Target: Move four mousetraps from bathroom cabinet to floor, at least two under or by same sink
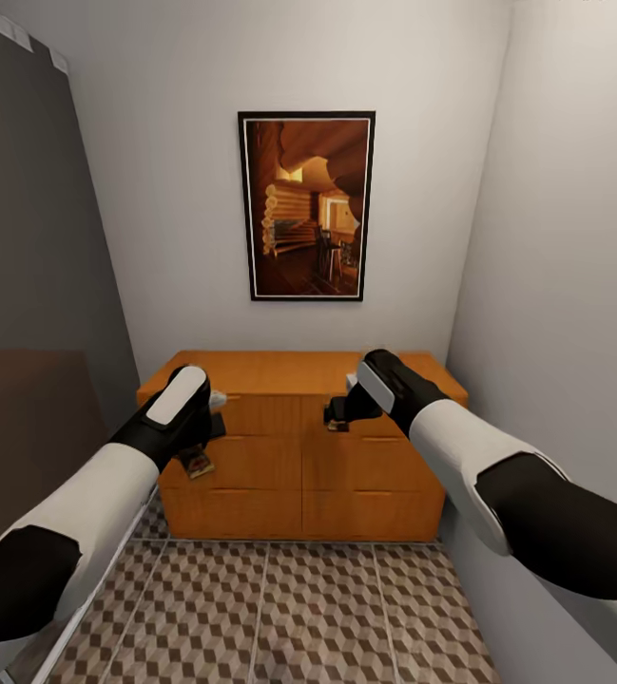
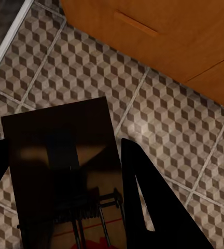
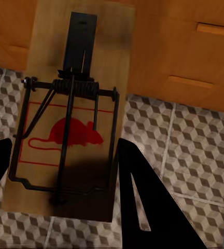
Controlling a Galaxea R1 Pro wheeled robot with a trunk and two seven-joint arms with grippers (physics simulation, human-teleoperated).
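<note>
Two small flat tan wooden mousetraps with dark metal springs are held up, one per arm, in front of the wide orange-brown wooden cabinet (image 1: 298,456) with rows of drawers. The left tool (image 1: 203,446) is clenched on the left mousetrap (image 2: 65,171), seen in shadow above the cube-patterned brown and cream tiled bathroom floor (image 1: 279,608). The right tool (image 1: 337,414) grasps the right mousetrap (image 3: 73,109), its red mouse print facing the wrist camera. A framed picture (image 1: 306,205) hangs on the wall above the cabinet.

Two gripper-held mousetraps (image 3: 65,119) (image 2: 65,176) above bathroom floor (image 1: 279,608)
</note>
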